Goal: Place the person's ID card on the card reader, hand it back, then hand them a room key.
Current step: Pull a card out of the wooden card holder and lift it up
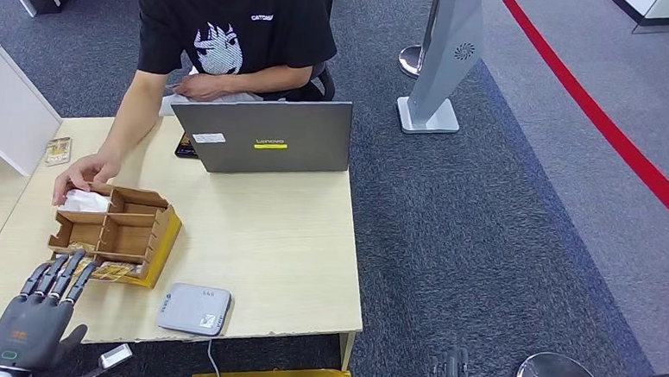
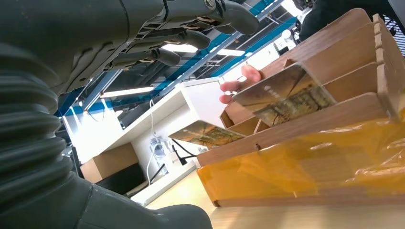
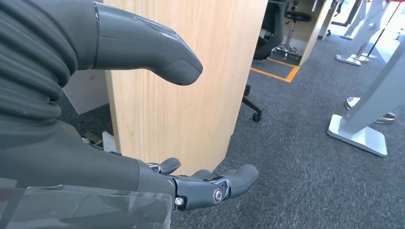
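From up top, the robot's left hand (image 1: 38,311) sits at the near-left corner of the pale wooden desk (image 1: 268,237), fingers spread and straight, holding nothing, tips just short of the open wooden compartment box with the yellow taped side (image 1: 117,233). The flat grey card reader with a cable (image 1: 193,309) lies just beside the box, near the front edge. The person in the black printed T-shirt (image 1: 236,28) sits behind a grey laptop (image 1: 264,137) and has a hand (image 1: 85,175) on the far corner of the box, by something white in one compartment. I can't honestly pick out an ID card anywhere from here.

The left wrist camera looks low across the desk at the box's yellow side (image 2: 305,162). Two printed cards, probably the room keys, stand tilted in the near slots: a big one (image 2: 284,95) and a smaller one (image 2: 205,133). The robot's fingers (image 2: 191,38) hover apart above them.

The right wrist camera has the right hand (image 3: 191,186) hanging beside the desk's wooden side panel (image 3: 181,81) over grey carpet, fingers loosely open, empty.

If it's going for a card, I'd say come down slowly and pinch one card's free top edge, staying clear of the person's hand and not shoving the box.
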### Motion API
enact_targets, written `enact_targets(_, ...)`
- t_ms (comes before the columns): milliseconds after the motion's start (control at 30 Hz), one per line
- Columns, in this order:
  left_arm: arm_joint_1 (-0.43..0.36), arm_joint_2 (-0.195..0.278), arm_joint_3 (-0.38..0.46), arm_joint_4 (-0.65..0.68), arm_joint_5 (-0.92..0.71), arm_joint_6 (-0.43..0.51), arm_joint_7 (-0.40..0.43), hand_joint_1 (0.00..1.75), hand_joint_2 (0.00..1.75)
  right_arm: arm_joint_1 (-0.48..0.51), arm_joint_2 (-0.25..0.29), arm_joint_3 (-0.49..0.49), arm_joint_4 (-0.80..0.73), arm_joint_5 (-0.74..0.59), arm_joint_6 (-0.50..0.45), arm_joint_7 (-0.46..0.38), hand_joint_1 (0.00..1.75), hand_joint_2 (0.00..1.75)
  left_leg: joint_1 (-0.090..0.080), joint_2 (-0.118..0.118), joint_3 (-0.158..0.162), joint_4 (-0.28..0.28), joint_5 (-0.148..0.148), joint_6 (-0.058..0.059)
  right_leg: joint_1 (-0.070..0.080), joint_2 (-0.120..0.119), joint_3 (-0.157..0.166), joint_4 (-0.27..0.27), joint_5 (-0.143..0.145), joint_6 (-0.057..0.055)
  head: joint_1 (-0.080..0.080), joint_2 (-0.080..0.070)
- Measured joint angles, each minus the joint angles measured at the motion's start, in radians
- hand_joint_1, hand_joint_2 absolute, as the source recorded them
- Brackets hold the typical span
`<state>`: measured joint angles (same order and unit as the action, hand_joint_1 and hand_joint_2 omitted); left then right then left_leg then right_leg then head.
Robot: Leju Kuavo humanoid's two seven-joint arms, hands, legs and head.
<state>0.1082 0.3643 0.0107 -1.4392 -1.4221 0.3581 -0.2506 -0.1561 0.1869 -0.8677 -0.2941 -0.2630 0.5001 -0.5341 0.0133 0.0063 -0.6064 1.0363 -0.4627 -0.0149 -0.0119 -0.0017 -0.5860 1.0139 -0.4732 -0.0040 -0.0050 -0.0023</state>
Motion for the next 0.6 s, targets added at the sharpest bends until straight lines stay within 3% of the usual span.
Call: enact_targets(600, -0.001, 0.005, 0.000, 0.042, -0.042, 0.007, 0.017, 0.00, 1.75, 0.000, 0.000, -0.003, -0.002, 0.002, 0.000, 0.000, 0.00, 1.75, 0.000, 0.000, 0.000, 0.000, 0.000, 0.000, 0.000, 0.000, 0.000, 0.000, 0.000, 0.000, 0.000, 0.000)
